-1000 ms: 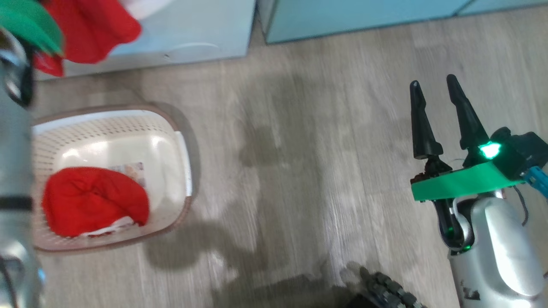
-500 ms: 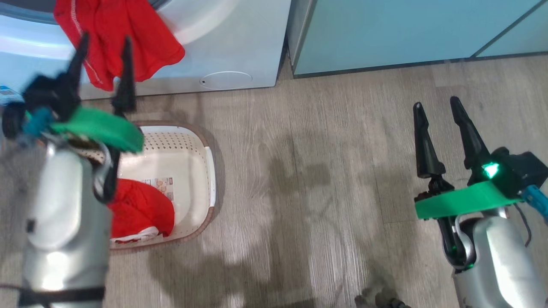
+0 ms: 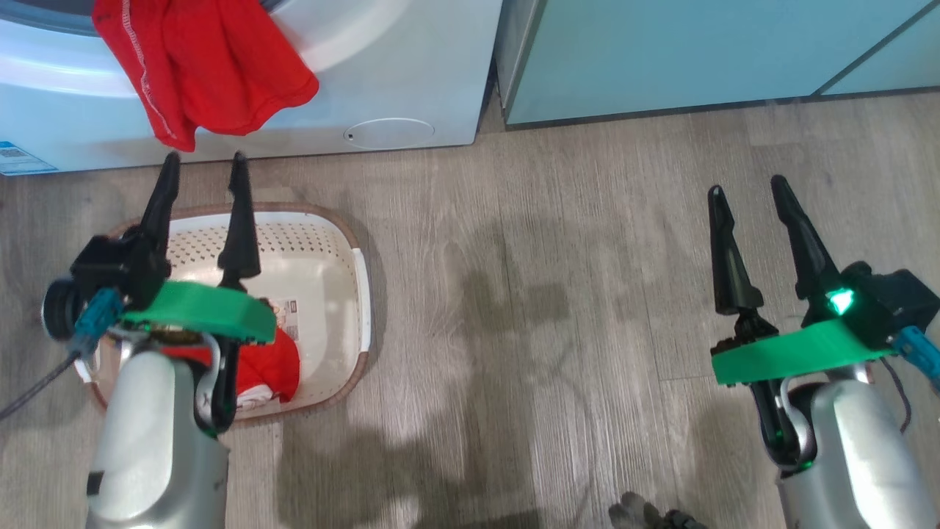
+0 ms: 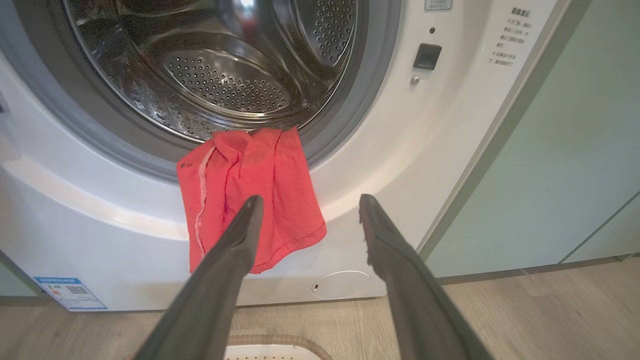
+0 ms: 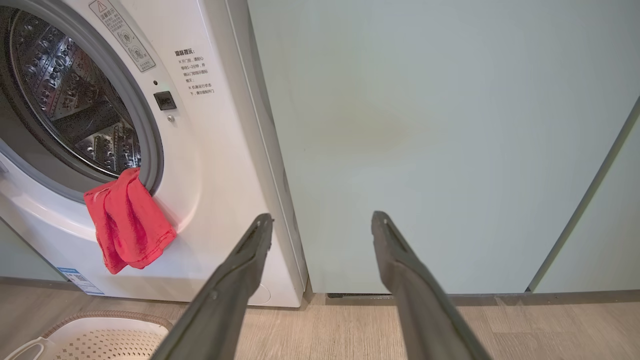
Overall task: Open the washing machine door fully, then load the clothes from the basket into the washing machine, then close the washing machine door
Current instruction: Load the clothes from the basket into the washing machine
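Clothes (image 4: 280,175) over washing machine (image 4: 425,150) rim

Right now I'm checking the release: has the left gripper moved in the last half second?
Yes. The left gripper pulled back from the washing machine toward the basket.

Grey wood-plank floor (image 3: 514,257); pale teal cabinets (image 3: 698,51) stand along its far edge.
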